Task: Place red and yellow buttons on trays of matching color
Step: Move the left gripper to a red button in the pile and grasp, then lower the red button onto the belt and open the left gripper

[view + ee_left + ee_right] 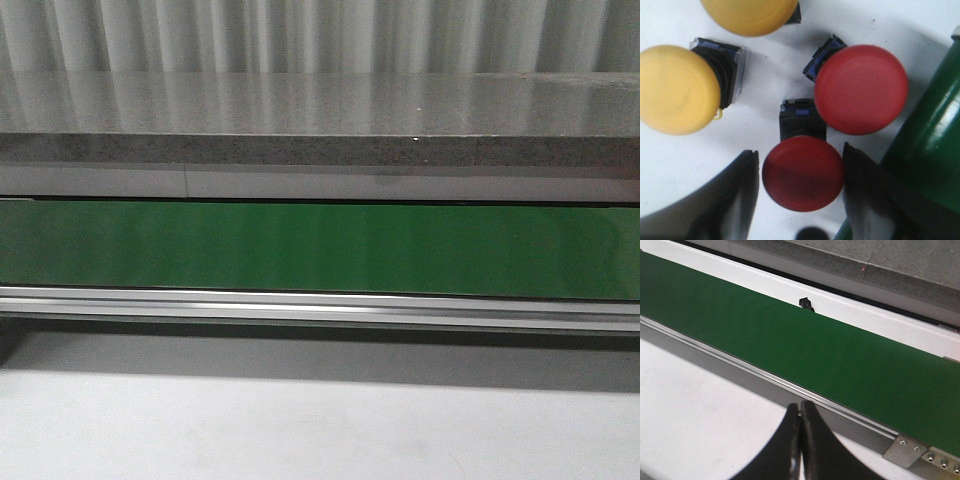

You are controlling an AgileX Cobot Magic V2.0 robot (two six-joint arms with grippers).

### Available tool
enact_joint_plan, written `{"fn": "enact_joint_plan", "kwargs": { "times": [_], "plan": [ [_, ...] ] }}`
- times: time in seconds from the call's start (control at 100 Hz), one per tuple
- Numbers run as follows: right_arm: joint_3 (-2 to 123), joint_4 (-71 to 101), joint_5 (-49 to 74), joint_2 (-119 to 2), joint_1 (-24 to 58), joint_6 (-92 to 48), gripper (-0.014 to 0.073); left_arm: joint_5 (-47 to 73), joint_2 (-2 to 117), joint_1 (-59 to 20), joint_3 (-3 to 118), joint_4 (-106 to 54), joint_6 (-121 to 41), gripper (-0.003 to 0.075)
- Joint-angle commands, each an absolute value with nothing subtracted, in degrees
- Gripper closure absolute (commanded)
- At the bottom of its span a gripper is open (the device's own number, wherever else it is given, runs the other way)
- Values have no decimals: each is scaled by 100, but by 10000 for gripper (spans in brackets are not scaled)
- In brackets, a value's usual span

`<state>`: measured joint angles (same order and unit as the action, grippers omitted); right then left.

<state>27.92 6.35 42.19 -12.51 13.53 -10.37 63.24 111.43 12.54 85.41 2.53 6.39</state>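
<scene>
The left gripper [801, 172] hangs over a cluster of mushroom-head buttons on the white worktop [765, 95], its jaws spread wide with the nearer red button [803, 172] sitting between them, a gap showing on either side, so nothing is gripped yet. The jaws straddle the cap rather than the black base, probably because the round cap is the broadest thing to clamp from above. A second, larger-looking red button [861, 89] lies just beyond it, close enough that its cap could be nudged when the jaws close. Two yellow buttons [677, 89] lie further off, apart from the reds, one of them cut by the frame edge. The green conveyor belt [927, 145] runs just beside the gripper. The right gripper [800, 440] waits with its jaws pressed together and empty, over bare worktop on the near side of the belt. No trays appear in any view, and the front view shows only belt and worktop.
</scene>
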Motion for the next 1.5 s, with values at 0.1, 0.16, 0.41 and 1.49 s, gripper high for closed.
{"fn": "enact_joint_plan", "kwargs": {
  "times": [0.1, 0.16, 0.41, 1.49],
  "plan": [
    [2920, 671, 3855, -1303, 1343, -1099, 659, 6282, 10852, 1272, 8710, 222, 634, 522],
    [2920, 671, 3855, -1303, 1343, -1099, 659, 6282, 10852, 1272, 8710, 222, 634, 553],
    [2920, 671, 3855, -1303, 1343, -1099, 659, 6381, 10507, 1272, 8710, 213, 565, 581],
    [2920, 671, 3855, -1303, 1343, -1099, 659, 6596, 9639, 34, 8430, 450, 272, 562]
  ]
}}
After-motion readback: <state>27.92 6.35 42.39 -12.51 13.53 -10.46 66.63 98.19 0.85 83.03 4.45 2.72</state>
